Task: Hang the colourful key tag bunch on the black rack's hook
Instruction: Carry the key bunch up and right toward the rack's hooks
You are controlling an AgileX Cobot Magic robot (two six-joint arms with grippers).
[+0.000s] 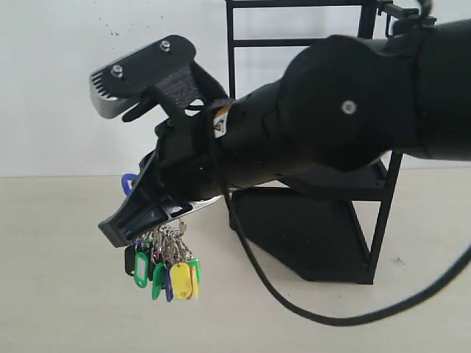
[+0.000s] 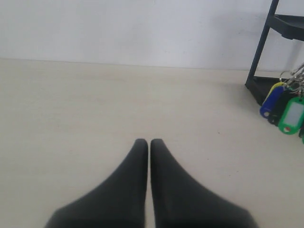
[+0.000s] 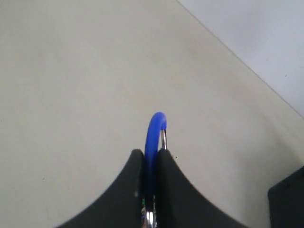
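The colourful key tag bunch [image 1: 171,273] hangs in the air under my right gripper [image 1: 120,223], with green, yellow and blue tags on silver rings. My right gripper [image 3: 151,153] is shut on the bunch's blue-coated loop [image 3: 156,130], whose curve sticks out past the fingertips. The black rack [image 1: 309,228] stands behind the right arm, right of the bunch. I cannot make out the hook. My left gripper [image 2: 150,142] is shut with nothing in it, low over the table. From there the bunch [image 2: 286,109] and the rack's post [image 2: 264,47] show at the far side.
The right arm's bulky black body [image 1: 346,118] and its hanging cable [image 1: 294,305] cover much of the rack. A white wall [image 1: 51,88] stands behind the pale table [image 1: 59,294]. A corner of the rack's base [image 3: 290,202] is close to the right gripper.
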